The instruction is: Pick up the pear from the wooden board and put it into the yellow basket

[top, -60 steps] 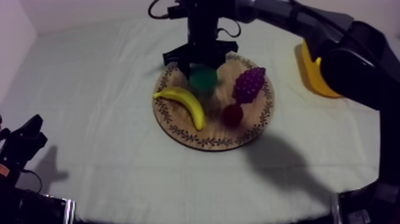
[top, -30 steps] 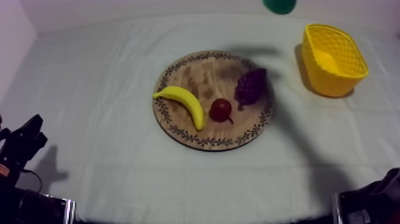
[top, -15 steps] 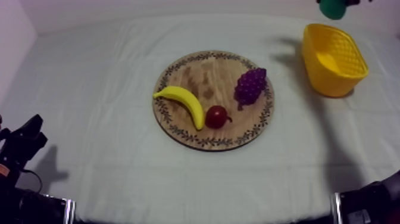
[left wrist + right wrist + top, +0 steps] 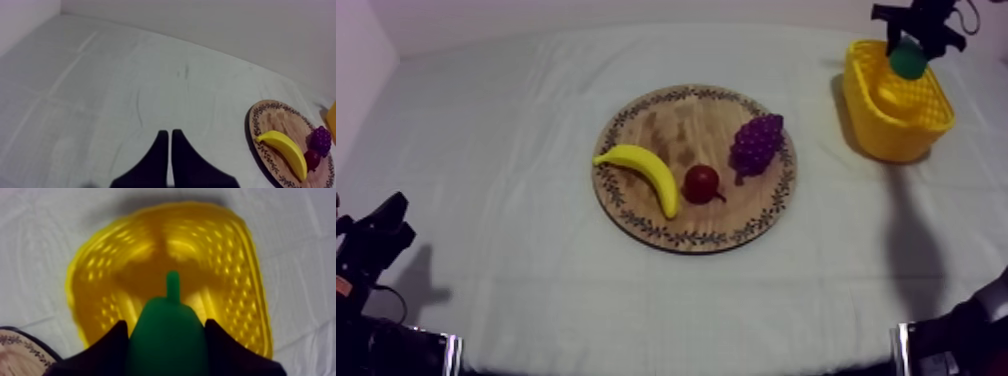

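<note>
Our left gripper [image 4: 169,135] had two flat, matt black fingers [image 4: 161,150], each a narrow blade broadening toward a wide black base. Our right gripper [image 4: 166,324] had the same black fingers [image 4: 112,345], blunt and rounded at the tips. From above, our left arm [image 4: 374,242] was an angular black shape with a pale metal strip at its foot. Our right arm [image 4: 961,335] was black too, with a similar strip.
</note>
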Available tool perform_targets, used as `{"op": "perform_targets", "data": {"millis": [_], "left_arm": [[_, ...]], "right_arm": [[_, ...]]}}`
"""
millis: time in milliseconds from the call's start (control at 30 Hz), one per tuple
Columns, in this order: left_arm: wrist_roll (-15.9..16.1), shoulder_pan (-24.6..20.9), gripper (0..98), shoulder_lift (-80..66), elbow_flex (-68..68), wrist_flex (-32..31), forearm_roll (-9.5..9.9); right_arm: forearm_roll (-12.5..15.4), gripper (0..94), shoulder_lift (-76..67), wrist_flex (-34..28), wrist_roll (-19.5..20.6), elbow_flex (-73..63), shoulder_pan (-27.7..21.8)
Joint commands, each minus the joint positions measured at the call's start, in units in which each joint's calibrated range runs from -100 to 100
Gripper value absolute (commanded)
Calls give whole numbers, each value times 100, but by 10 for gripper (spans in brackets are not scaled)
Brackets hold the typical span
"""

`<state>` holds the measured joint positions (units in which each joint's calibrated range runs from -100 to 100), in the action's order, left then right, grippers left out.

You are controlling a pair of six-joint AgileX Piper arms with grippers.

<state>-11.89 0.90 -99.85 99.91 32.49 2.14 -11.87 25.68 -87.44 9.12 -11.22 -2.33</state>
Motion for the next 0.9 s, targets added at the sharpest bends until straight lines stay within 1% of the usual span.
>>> {"op": "perform_targets", "data": {"millis": [0,233,433,600,767,867], "left_arm": [[0,0,1,2,-2,0,-1],[0,0,1,2,-2,0,-1],[0,0,1,2,-2,0,-1],[0,0,1,2,-2,0,-1],[0,0,1,2,-2,0,-1],[0,0,1,2,-2,0,-1]], "right_arm": [[-7,413,184,21,-34,62,-14],[48,575,559,40,-158,97,-52],[133,663,596,-30,-221,-57,-64],[159,653,351,-41,-219,-175,-85],[245,584,-147,-5,-292,-207,-105],[263,564,-525,-6,-319,-147,-63]]}}
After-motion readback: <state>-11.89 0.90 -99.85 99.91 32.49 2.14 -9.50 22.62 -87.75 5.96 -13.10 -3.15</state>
